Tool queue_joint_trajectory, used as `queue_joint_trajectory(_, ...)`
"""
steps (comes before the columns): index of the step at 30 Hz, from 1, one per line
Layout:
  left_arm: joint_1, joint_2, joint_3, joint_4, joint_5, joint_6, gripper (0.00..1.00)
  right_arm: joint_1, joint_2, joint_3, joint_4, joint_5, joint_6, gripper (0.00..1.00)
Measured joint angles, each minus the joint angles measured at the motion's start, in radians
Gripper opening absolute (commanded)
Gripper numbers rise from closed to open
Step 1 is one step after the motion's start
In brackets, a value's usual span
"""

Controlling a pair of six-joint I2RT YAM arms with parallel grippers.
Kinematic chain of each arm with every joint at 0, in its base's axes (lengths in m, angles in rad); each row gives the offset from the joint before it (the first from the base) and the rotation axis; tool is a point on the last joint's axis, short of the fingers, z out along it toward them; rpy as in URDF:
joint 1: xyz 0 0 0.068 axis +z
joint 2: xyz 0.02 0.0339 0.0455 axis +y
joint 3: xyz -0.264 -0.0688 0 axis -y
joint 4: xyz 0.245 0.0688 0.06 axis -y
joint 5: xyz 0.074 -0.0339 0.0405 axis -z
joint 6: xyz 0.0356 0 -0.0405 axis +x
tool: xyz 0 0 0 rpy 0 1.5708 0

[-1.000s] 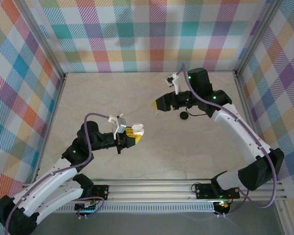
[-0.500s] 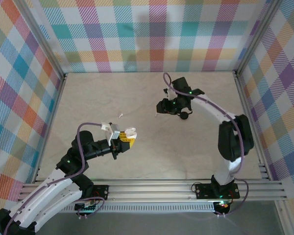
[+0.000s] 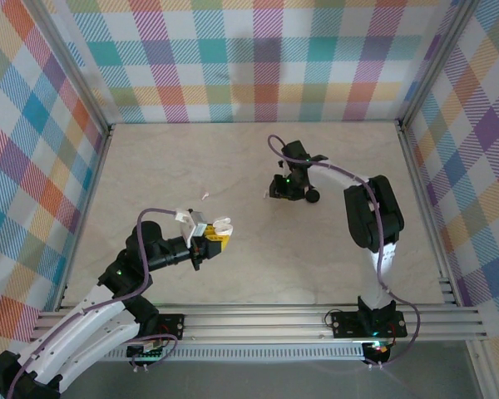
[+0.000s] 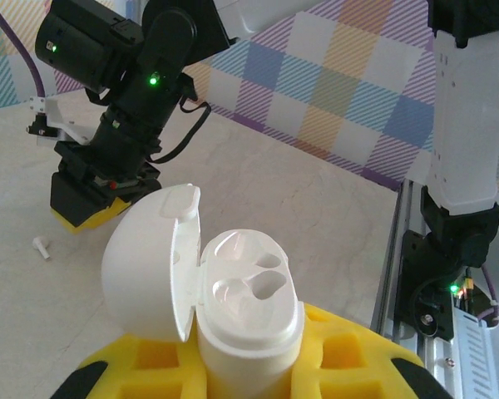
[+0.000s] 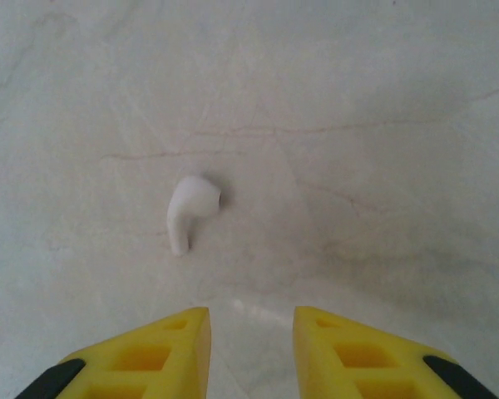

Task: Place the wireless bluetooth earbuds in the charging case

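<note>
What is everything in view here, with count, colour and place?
case: one, white, lid open, both sockets empty, held in the left pincer
earbuds: two, white, lying on the table; one ahead of the right pincer, the other just beyond the left pincer
rounded thing: one, black, on the table beside the right pincer; cannot tell what it is
table: one, pale beige
walls: multicoloured checks, three sides
rail: silver, near edge
arms: two, white and black, left and right
left pincer: yellow pads, shut on the case
right pincer: yellow pads, open, nothing between them
</note>
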Motion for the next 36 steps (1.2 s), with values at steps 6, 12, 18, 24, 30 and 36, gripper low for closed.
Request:
queue_joint_trajectory(6, 0.003, 0.000, -0.006, 0.002, -0.009, 0.011, 0.00, 0.000, 0.058, 0.047, 0.027, -0.011, 0.011, 0.39)
queue_joint_trajectory(12, 0.003, 0.000, -0.015, 0.001, -0.011, 0.011, 0.00, 0.000, 0.083, 0.057, 0.045, -0.029, 0.016, 0.37)
queue_joint_trajectory(18, 0.003, 0.000, -0.015, 0.001, -0.011, 0.011, 0.00, 0.000, 0.106, 0.081, 0.058, -0.046, 0.018, 0.37)
queue_joint_trajectory(24, 0.007, 0.000, -0.016, 0.002, -0.011, 0.011, 0.00, -0.001, 0.117, 0.100, 0.058, -0.057, 0.018, 0.35)
queue_joint_trajectory(30, 0.008, -0.001, -0.024, 0.002, -0.011, 0.011, 0.00, 0.003, 0.142, 0.137, 0.043, -0.062, 0.017, 0.33)
queue_joint_trajectory(36, 0.008, -0.010, -0.028, 0.001, -0.014, 0.011, 0.00, 0.006, 0.160, 0.167, 0.025, -0.063, 0.016, 0.29)
